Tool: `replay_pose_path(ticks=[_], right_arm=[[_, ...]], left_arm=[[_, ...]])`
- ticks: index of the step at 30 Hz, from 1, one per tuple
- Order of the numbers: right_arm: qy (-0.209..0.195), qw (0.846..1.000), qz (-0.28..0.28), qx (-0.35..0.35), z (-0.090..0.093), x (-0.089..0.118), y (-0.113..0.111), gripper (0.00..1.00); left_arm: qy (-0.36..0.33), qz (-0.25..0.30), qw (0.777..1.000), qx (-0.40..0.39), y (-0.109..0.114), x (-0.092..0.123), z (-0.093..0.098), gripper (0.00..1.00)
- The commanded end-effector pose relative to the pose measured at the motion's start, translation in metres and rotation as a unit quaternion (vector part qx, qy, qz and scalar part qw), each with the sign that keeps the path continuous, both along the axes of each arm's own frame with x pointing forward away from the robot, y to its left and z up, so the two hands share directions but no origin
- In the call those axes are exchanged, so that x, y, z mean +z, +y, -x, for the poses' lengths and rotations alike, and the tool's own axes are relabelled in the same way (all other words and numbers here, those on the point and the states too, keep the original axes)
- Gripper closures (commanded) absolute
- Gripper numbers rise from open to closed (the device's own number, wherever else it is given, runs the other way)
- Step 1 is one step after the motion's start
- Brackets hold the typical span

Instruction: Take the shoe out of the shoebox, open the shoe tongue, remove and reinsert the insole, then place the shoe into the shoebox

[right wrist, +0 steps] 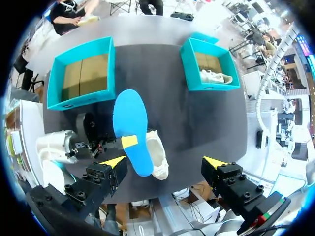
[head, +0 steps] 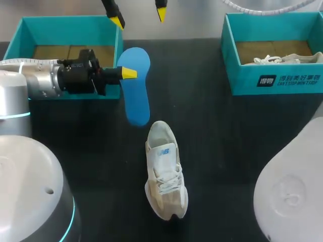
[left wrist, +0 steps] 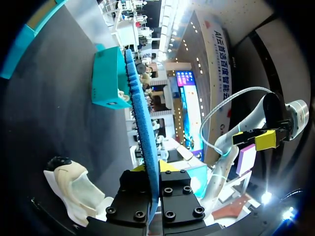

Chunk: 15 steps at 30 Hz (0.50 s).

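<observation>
My left gripper [head: 128, 73] is shut on a blue insole [head: 135, 85], held flat above the table beside the left shoebox [head: 30, 27]. In the left wrist view the insole [left wrist: 142, 118] is seen edge-on between that gripper's [left wrist: 156, 169] fingers. A white and beige shoe [head: 164, 174] lies on the black table just beyond the insole's near end, toe toward the front edge. My right gripper [head: 139, 15] hangs open high above the insole. From the right wrist view the insole [right wrist: 129, 128], the shoe [right wrist: 158, 156] and the left gripper [right wrist: 129, 141] lie far below the right gripper [right wrist: 164, 162].
The left teal shoebox [right wrist: 58, 73] has a bare cardboard floor. The right teal shoebox [head: 275, 83] at the back right holds another pale shoe [head: 282, 59]. My two arm bases fill the front corners of the head view.
</observation>
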State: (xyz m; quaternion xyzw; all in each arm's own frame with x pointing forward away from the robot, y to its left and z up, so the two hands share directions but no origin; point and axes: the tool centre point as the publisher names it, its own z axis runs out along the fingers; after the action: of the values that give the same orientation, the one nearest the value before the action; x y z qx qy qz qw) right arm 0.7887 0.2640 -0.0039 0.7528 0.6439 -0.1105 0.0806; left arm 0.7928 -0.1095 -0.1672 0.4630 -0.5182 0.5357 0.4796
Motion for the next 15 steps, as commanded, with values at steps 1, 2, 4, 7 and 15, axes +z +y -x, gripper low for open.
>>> replay_pose_path(ticks=[1,2,4,7,15], right_arm=[[-0.024,0.977,-0.209,-0.02,0.0,-0.002,-0.023,0.0],[-0.025,0.976,-0.217,-0.021,0.0,-0.002,-0.024,0.0],[-0.028,0.973,-0.229,-0.02,-0.002,-0.002,-0.025,0.0],[-0.033,0.967,-0.253,-0.02,-0.004,-0.003,-0.025,0.0],[-0.049,0.939,-0.341,-0.016,-0.008,-0.013,-0.033,0.0]], left_arm=[[0.0,-0.001,1.0,-0.001,0.0,0.001,0.0,1.0],[0.0,-0.001,1.0,-0.001,0.0,0.001,0.0,1.0],[0.0,-0.001,1.0,-0.001,0.0,0.001,0.0,1.0],[0.0,-0.001,1.0,-0.001,0.0,0.001,0.0,1.0],[0.0,-0.001,1.0,-0.001,0.0,0.001,0.0,1.0]])
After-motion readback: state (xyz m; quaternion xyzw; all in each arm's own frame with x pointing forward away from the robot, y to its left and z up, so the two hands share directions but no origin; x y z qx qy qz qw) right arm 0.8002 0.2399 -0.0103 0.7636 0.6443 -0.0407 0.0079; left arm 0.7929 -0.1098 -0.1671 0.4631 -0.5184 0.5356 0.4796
